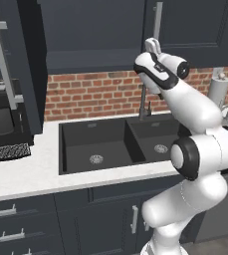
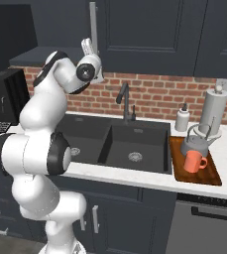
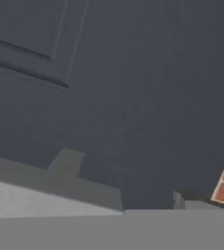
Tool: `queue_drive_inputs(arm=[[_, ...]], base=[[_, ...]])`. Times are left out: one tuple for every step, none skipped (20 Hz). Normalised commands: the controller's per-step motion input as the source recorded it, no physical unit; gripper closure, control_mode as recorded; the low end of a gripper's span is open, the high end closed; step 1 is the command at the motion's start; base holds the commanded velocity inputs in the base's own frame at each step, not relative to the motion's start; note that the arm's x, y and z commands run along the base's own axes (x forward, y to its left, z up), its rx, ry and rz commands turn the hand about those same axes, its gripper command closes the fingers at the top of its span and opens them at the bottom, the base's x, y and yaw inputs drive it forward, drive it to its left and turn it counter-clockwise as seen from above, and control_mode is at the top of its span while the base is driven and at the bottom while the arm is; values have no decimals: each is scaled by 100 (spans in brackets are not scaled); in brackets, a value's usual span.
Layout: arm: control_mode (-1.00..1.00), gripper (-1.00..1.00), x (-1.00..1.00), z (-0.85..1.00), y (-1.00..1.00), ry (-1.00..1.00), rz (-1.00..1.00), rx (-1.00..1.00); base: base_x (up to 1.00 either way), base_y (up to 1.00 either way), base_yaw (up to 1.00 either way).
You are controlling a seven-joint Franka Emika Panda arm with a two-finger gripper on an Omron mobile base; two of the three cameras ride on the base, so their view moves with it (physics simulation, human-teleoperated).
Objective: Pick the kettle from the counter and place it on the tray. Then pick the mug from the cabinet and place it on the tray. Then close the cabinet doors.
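Cabinet door (image 2: 149, 34) right before the hand (image 2: 88, 47), hand spread wide, grasping nothing, beside silver bar handle (image 2: 92, 22)

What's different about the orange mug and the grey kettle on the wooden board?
The mug is orange-red; the kettle is grey metal. The mug is smaller and a plain cylinder, while the kettle is squat and wider. The mug's handle sticks out from its side; the kettle's thin handle arches over its top. The mug stands nearer the counter's front edge, the kettle behind it. Both stand upright on the brown wooden tray.
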Motion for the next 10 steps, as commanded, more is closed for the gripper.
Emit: queue_drive_inputs(arm=[[-100,-100,69,0,10,5,3,0],[-100,-100,72,0,11,7,3,0],[-100,-100,73,-2,14,7,3,0],[-100,-100,74,-6,16,7,2,0],[-100,-100,76,-16,20,7,1,0],[-100,-100,76,-21,24,8,1,0],[-100,-100,74,-31,29,8,0,0],[-100,-100,71,-41,39,9,0,0],[-100,-100,61,-46,44,8,0,0],[-100,-100,57,-47,49,9,0,-2]], base=[[0,0,0],[0,0,0],[0,0,0],[0,0,0],[0,0,0],[0,0,0],[0,0,0],[0,0,0],[0,0,0],[0,0,0]])
